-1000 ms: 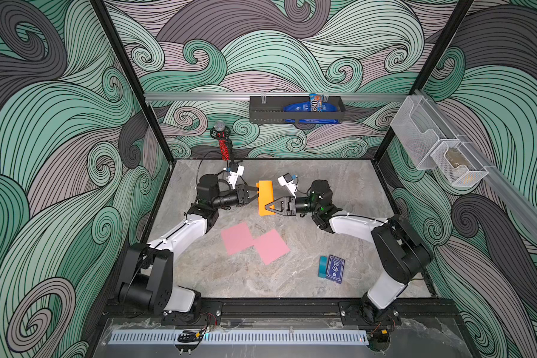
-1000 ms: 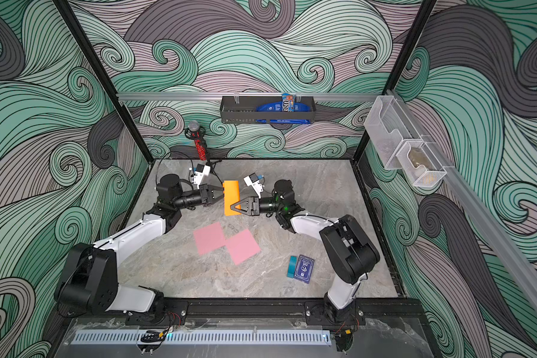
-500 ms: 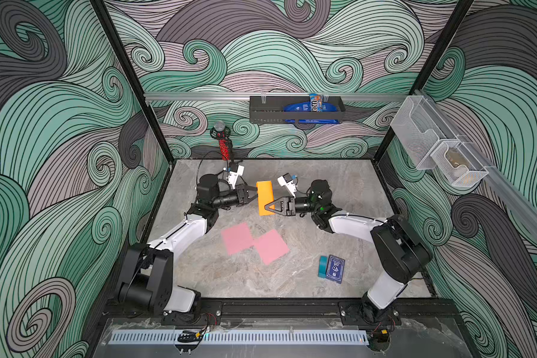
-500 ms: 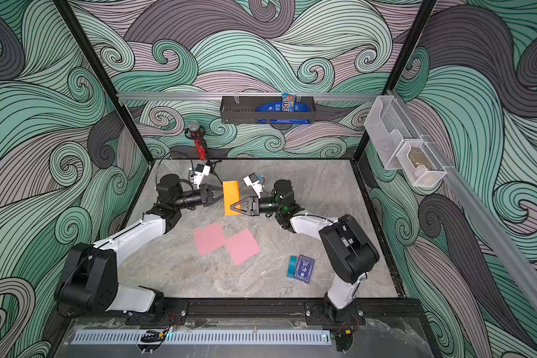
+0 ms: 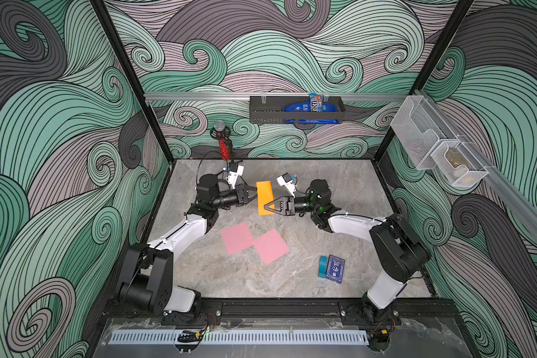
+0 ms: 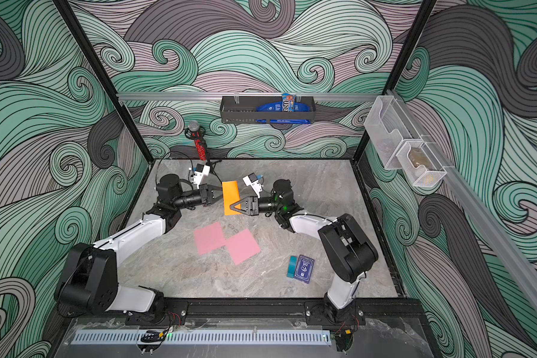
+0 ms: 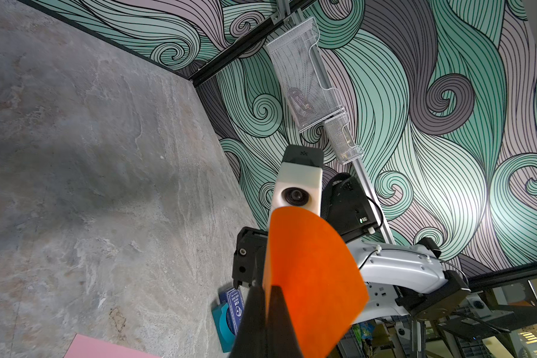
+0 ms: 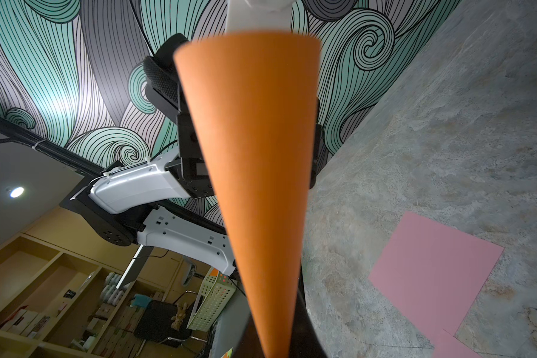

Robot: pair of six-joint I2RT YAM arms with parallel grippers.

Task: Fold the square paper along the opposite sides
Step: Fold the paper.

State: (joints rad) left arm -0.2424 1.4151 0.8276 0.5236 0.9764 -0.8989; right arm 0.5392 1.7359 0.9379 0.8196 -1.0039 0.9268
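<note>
The orange paper [image 5: 264, 192] hung between the two tools, clear of the marble table [image 5: 323, 173]. The left gripper [image 5: 255, 196] was pressed together on one side edge of the sheet. In its wrist view the black fingers [image 7: 255, 322] met on the paper's near corner. The right gripper [image 5: 266, 207] pinched the opposite side, and in its wrist view the sheet [image 8: 255, 155] narrowed down into the closed jaws. The paper bowed between the two grips and did not lie flat. Two pink sheets [image 5: 255, 243] lay on the table below both grippers, toward the arm bases, touching at a corner. A blue card box [image 5: 335, 269] lay near the right arm's base, well apart from either tool.
</note>
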